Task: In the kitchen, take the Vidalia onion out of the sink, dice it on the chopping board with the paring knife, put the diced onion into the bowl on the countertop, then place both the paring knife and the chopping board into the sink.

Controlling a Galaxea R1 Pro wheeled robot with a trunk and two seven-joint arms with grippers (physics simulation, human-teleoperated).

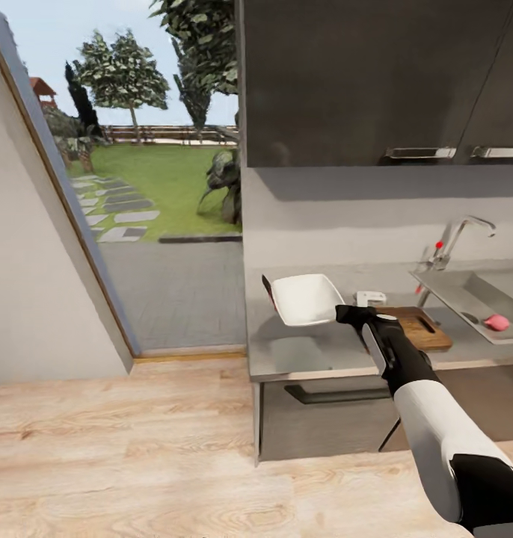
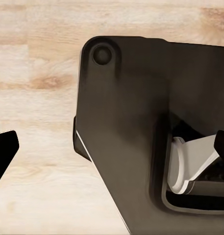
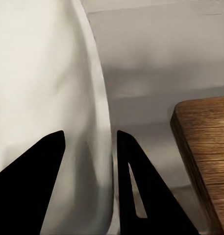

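The right tool (image 1: 345, 312) has its two dark fingers astride the flared rim of the shallow white squarish bowl (image 1: 305, 299), one finger inside the wall and one outside, as the right wrist view shows; whether they are pressed on the rim or only bracketing it I cannot tell. The bowl looks tipped up off the long smooth grey desk (image 1: 316, 351), with its shadow lying apart beneath it, which suggests it is held. A thin-rim pinch on a flared wall is a weak hold: the bowl could pivot or slide out and drop onto the desk. Just beside the tool on its outer side lies the rectangular brown wooden chopping board (image 1: 415, 326), so a swing that way could knock it. A slim dark blade with a red end (image 1: 268, 293), probably the paring knife, sits at the bowl's far edge and could be swept off the desk end. The small pinkish-red Vidalia onion (image 1: 496, 322) rests in the grey steel sink (image 1: 466, 295), well beyond the board. The left tool's state I cannot tell.
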